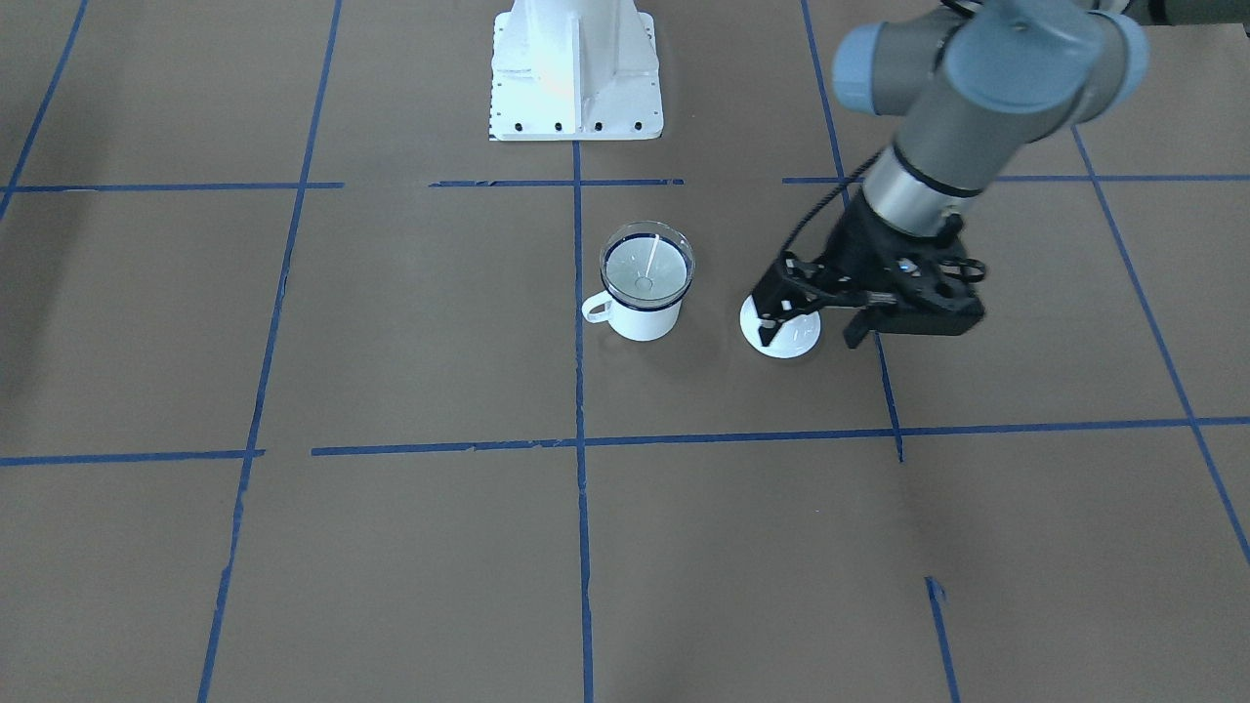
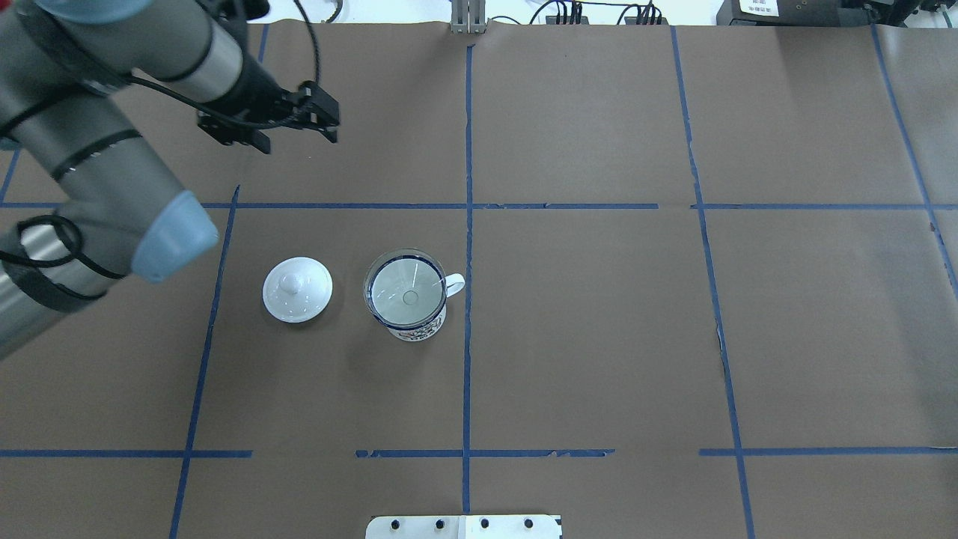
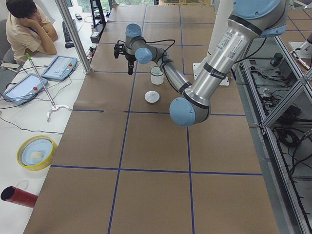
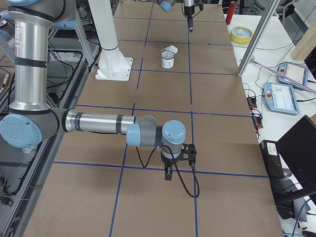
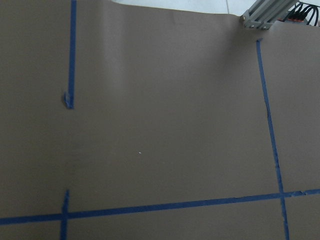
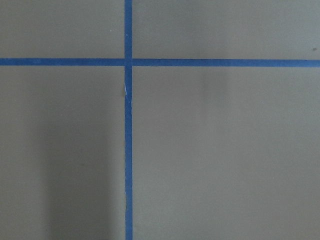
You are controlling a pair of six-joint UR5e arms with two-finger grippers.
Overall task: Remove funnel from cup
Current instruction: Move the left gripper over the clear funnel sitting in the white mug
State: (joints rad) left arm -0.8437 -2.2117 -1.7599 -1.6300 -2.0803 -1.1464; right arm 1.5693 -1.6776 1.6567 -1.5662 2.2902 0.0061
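The cup (image 1: 640, 317), a white enamel mug with a dark blue rim, stands upright near the table's middle. The clear funnel (image 1: 646, 264) sits in its mouth, spout down. Both also show in the overhead view: the cup (image 2: 419, 327) and the funnel (image 2: 404, 288). My left gripper (image 1: 811, 340) is open and empty, held high above the table. In the overhead view my left gripper (image 2: 298, 142) is well beyond the cup, toward the far side and to the left. My right gripper (image 4: 168, 174) shows only in the exterior right view, low over the table and far from the cup; it is open.
A white round knobbed lid (image 2: 297, 289) lies on the paper left of the cup. The robot's white base (image 1: 576, 78) stands behind the cup. Both wrist views show mostly brown paper and blue tape. An operator (image 3: 24, 24) sits at a side desk beyond a metal post (image 3: 73, 34).
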